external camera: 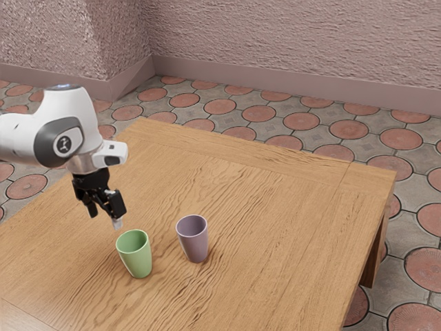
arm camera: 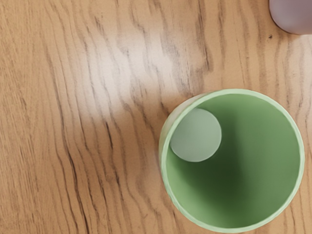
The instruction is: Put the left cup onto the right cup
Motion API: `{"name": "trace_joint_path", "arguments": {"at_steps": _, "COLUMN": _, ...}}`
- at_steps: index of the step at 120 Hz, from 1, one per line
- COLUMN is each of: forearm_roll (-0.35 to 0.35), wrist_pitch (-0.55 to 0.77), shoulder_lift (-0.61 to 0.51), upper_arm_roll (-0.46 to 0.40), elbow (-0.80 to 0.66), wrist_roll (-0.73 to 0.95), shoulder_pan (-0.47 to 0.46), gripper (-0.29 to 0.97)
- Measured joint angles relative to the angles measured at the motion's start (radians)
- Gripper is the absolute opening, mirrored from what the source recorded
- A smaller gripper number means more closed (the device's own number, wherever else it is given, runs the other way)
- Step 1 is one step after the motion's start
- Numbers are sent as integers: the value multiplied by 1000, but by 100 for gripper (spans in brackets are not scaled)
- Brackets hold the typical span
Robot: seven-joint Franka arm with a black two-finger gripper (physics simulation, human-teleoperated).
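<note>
Pincer (external camera: 116, 222) hovering above table (external camera: 275, 207), empty, touching nothing. Open or closed: cannot tell from this angle. Green cup (external camera: 134, 253) just below pincer, slightly off toward exterior view's right, upright on table, mouth up. In wrist view green cup (arm camera: 253, 165) seen from above, interior empty, round base visible inside, wood grain of table (arm camera: 73, 122) around it. Purple cup (external camera: 192, 238) farther from pincer, beyond green cup, upright, near it but apart. Corner of purple cup (arm camera: 292, 14) in wrist view.
</note>
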Motion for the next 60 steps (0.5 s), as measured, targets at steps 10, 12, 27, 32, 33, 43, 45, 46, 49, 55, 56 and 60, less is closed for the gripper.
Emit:
{"name": "trace_joint_path", "arguments": {"at_steps": 10, "forearm_roll": 0, "wrist_pitch": 35, "shoulder_lift": 14, "upper_arm_roll": 0, "elbow": -14, "wrist_roll": -1, "shoulder_pan": 0, "gripper": 68}}
{"name": "trace_joint_path", "arguments": {"at_steps": 12, "forearm_roll": 0, "wrist_pitch": 42, "shoulder_lift": 16, "upper_arm_roll": 0, "elbow": -16, "wrist_roll": -2, "shoulder_pan": 0, "gripper": 68}}
{"name": "trace_joint_path", "arguments": {"at_steps": 27, "forearm_roll": 0, "wrist_pitch": 93, "shoulder_lift": 30, "upper_arm_roll": -1, "elbow": -36, "wrist_roll": -4, "shoulder_pan": 0, "gripper": 68}}
{"name": "trace_joint_path", "arguments": {"at_steps": 32, "forearm_roll": 0, "wrist_pitch": 105, "shoulder_lift": 35, "upper_arm_roll": -1, "elbow": -38, "wrist_roll": -4, "shoulder_pan": 0, "gripper": 68}}
{"name": "trace_joint_path", "arguments": {"at_steps": 33, "forearm_roll": 0, "wrist_pitch": 108, "shoulder_lift": 36, "upper_arm_roll": -1, "elbow": -39, "wrist_roll": -4, "shoulder_pan": 0, "gripper": 68}}
{"name": "trace_joint_path", "arguments": {"at_steps": 43, "forearm_roll": 0, "wrist_pitch": 127, "shoulder_lift": 47, "upper_arm_roll": -1, "elbow": -43, "wrist_roll": -5, "shoulder_pan": 0, "gripper": 68}}
{"name": "trace_joint_path", "arguments": {"at_steps": 45, "forearm_roll": 0, "wrist_pitch": 129, "shoulder_lift": 50, "upper_arm_roll": -1, "elbow": -44, "wrist_roll": -5, "shoulder_pan": 0, "gripper": 68}}
{"name": "trace_joint_path", "arguments": {"at_steps": 46, "forearm_roll": 0, "wrist_pitch": 131, "shoulder_lift": 51, "upper_arm_roll": -1, "elbow": -44, "wrist_roll": -5, "shoulder_pan": 0, "gripper": 68}}
{"name": "trace_joint_path", "arguments": {"at_steps": 49, "forearm_roll": 0, "wrist_pitch": 135, "shoulder_lift": 54, "upper_arm_roll": -1, "elbow": -45, "wrist_roll": -6, "shoulder_pan": 0, "gripper": 68}}
{"name": "trace_joint_path", "arguments": {"at_steps": 55, "forearm_roll": 0, "wrist_pitch": 141, "shoulder_lift": 61, "upper_arm_roll": -2, "elbow": -46, "wrist_roll": -6, "shoulder_pan": 0, "gripper": 68}}
{"name": "trace_joint_path", "arguments": {"at_steps": 56, "forearm_roll": 0, "wrist_pitch": 143, "shoulder_lift": 62, "upper_arm_roll": -2, "elbow": -46, "wrist_roll": -6, "shoulder_pan": 0, "gripper": 68}}
{"name": "trace_joint_path", "arguments": {"at_steps": 60, "forearm_roll": -1, "wrist_pitch": 146, "shoulder_lift": 65, "upper_arm_roll": -2, "elbow": -47, "wrist_roll": -6, "shoulder_pan": 0, "gripper": 68}}
